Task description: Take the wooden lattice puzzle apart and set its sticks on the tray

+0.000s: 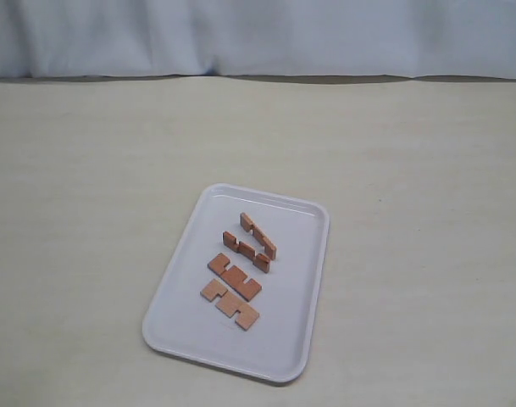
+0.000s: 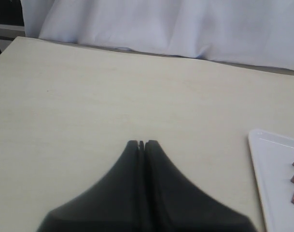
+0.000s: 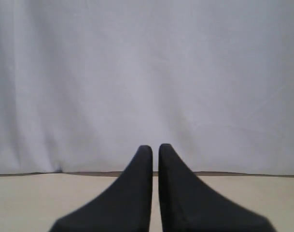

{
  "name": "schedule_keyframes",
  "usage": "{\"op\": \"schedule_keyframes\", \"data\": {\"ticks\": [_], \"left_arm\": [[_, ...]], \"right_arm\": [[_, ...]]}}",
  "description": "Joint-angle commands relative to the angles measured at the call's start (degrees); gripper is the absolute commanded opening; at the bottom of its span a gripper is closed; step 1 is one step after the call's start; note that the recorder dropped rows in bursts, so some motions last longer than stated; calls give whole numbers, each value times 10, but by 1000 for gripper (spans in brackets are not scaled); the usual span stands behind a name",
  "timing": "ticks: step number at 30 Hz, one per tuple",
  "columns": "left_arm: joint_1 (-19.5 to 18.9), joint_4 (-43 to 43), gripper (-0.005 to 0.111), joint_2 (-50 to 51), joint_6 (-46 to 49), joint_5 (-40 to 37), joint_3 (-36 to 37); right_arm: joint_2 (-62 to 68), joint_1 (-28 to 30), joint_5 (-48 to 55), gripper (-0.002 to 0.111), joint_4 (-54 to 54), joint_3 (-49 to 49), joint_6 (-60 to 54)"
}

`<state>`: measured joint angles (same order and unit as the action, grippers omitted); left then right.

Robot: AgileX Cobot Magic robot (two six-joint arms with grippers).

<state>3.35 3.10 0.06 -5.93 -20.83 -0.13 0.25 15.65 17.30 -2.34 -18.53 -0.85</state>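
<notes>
Jaws: left gripper (image 2: 142, 143) pressed together, empty; right gripper (image 3: 155, 147) closed to a thin slit, nothing between. Neither arm shows in the exterior view. The left gripper hangs over bare table (image 1: 88, 212), with the tray (image 2: 274, 169) rim off to one side. The right gripper faces the pale cloth (image 3: 147, 72), with only a strip of table below it. Hazards, judged: the work looks finished, so the main risk is disturbance. A sideways sweep of the left arm toward the tray could strike the rim and shift the tray or scatter what lies in it. The two far sticks seem to stand on edge, so a knock or a jolt to the table would probably tip them. Any fresh grasp with jaws this closed would push a piece along rather than take it. Container: one white tray (image 1: 177, 280), low rim, set aslant on the table. Contents: four sticks (image 1: 235, 276) in a loose row down its middle, all inside the rim, none on the table. The near two lie flat with notches showing, just beside each other. The far two sit close together, and whether they touch cannot be told. The puzzle as a lattice is not present; it exists only as these separate pieces.
</notes>
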Motion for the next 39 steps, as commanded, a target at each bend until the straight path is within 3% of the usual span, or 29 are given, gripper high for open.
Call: {"op": "schedule_keyframes", "data": {"ticks": [1,7,11,22,28,39], "left_arm": [[1,0,0,-1,-2,5,1],[1,0,0,-1,-2,5,1],[1,0,0,-1,-2,5,1],[1,0,0,-1,-2,5,1],[1,0,0,-1,-2,5,1],[1,-9,0,-1,-2,5,1]], "right_arm": [[-2,2,7,5,1,-5,1],[-2,2,-10,5,5,-5,2],[-2,2,-4,5,-50,3,12],[-2,2,-106,5,-44,140,5],[-2,2,-54,5,-34,185,1],[-2,2,-66,5,-47,185,8]]}}
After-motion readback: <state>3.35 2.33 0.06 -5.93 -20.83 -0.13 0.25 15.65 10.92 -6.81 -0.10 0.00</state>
